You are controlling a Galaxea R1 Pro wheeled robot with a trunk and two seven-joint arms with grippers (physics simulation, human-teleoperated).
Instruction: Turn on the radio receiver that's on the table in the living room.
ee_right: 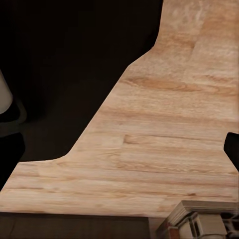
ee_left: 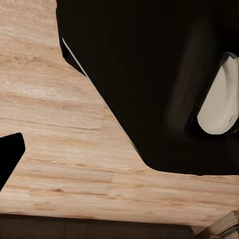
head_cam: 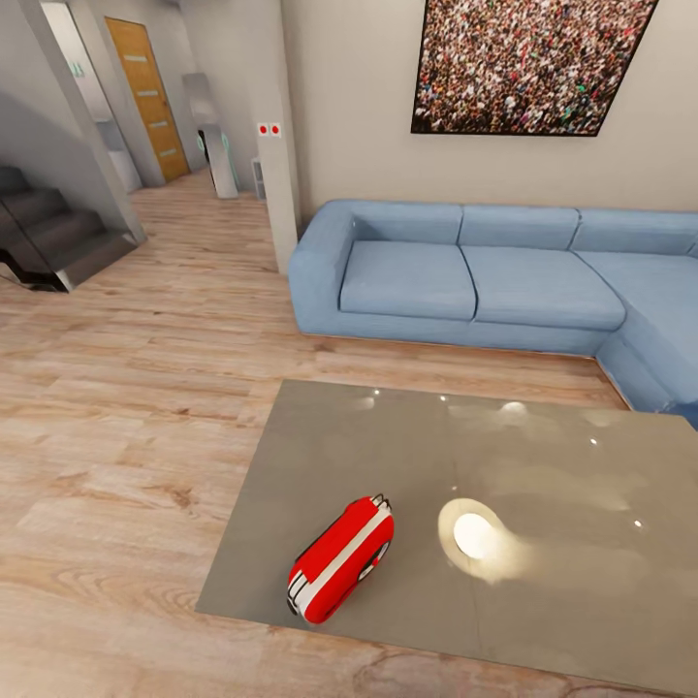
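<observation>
Claw state unclear; one radio receiver [head_cam: 340,560] on one table [head_cam: 543,465].

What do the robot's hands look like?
Little of them shows. The right gripper has plain black fingertips with blunt ends. The left gripper has a black fingertip too. No cables or markings are visible.

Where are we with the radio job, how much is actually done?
Done: the approach. The head view shows the living room, with the red radio receiver lying on its side near the front left corner of the glossy grey table, just ahead. In hand: nothing; both wrist views look down at wood floor. Left: reach in and switch it on.
</observation>
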